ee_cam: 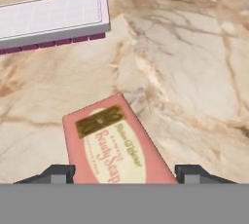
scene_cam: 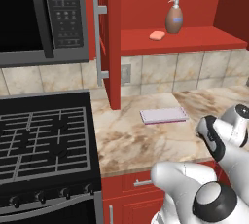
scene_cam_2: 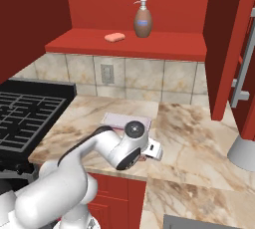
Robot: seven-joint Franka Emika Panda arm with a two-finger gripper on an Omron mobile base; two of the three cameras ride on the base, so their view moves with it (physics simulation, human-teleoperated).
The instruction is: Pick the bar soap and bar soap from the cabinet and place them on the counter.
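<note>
Salmon-pink, the first bar soap (ee_cam: pixel 114 145) is held above the marbled surface (ee_cam: pixel 194 62) near its front edge, label up, between the two dark tips of the pincer (ee_cam: pixel 124 173). The jaws are closed on either side of it, gripping it, which suggests the bar is still to be set down and released here. The lavender pad (ee_cam: pixel 51 16) rests just beyond it toward the wall. The hand view reads the label. The base views show what it cannot: the second bar soap (scene_cam: pixel 157 35) waiting on the cabinet shelf (scene_cam: pixel 194 38), just beside the brown pump bottle (scene_cam: pixel 173 17).
</note>
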